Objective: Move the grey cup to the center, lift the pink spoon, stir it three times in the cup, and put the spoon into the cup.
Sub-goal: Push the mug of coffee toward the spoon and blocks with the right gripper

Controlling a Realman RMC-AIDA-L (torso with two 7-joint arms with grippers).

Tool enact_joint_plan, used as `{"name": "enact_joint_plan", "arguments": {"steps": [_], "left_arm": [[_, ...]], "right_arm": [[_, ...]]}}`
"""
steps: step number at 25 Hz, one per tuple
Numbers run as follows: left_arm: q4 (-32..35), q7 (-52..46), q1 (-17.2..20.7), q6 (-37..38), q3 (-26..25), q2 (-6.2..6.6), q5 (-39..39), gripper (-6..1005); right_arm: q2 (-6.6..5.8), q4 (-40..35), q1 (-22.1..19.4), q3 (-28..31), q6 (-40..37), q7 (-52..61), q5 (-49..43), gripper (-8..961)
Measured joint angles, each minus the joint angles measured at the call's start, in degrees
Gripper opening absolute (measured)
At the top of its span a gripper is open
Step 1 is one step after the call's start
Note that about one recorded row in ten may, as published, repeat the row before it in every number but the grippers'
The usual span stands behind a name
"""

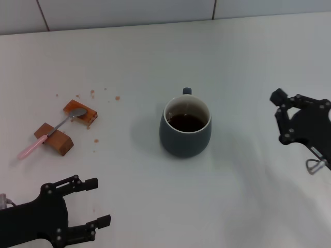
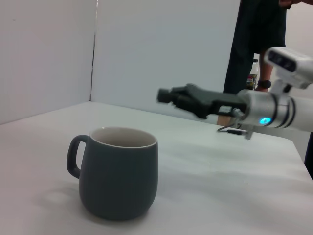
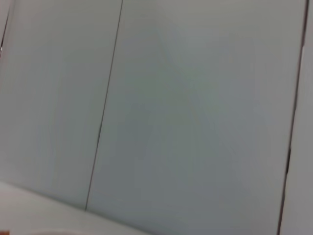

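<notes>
The grey cup [image 1: 186, 135] stands upright near the middle of the table, holding dark liquid, its handle turned to the far side. The left wrist view shows the cup [image 2: 120, 178] close by, handle toward the wall. The pink spoon [image 1: 47, 136] lies at the left, resting across two brown blocks, with its metal bowl on the farther block. My left gripper [image 1: 100, 202] is open at the near left, below the spoon, holding nothing. My right gripper [image 1: 280, 117] hovers nearly closed to the right of the cup, apart from it, and also shows as the far gripper [image 2: 167, 95] in the left wrist view.
Two brown blocks [image 1: 81, 113] [image 1: 55, 139] lie under the spoon, with crumbs [image 1: 93, 93] scattered around them. A tiled wall runs along the table's far edge. A person [image 2: 259, 44] stands beyond the table. The right wrist view shows wall panels [image 3: 156, 117] and a strip of the table.
</notes>
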Motion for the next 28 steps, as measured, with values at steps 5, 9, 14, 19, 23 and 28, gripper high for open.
{"name": "enact_joint_plan", "arguments": {"steps": [5, 9, 14, 19, 23, 28], "left_arm": [[0.1, 0.0, 0.0, 0.2, -0.3, 0.01, 0.0, 789], [0.1, 0.0, -0.1, 0.2, -0.4, 0.07, 0.0, 788], [0.1, 0.0, -0.2, 0.2, -0.5, 0.09, 0.0, 788], [0.2, 0.0, -0.2, 0.2, -0.5, 0.09, 0.0, 787], [0.6, 0.0, 0.1, 0.2, -0.6, 0.09, -0.1, 786], [0.7, 0.0, 0.2, 0.3, -0.6, 0.09, -0.2, 785]], "right_arm": [[0.02, 1.6, 3.9, -1.1, 8.9, -0.1, -1.0, 48], [0.01, 2.5, 6.4, -3.6, 14.2, -0.2, -1.5, 48], [0.02, 4.1, 8.8, -6.3, 18.3, -0.3, -1.5, 48], [0.07, 6.3, 10.3, -6.8, 20.4, -2.1, -1.5, 48], [0.1, 7.8, 12.0, -6.8, 21.9, -2.5, -1.5, 49], [0.18, 9.7, 14.3, -6.6, 23.2, -2.5, -1.5, 49]]}}
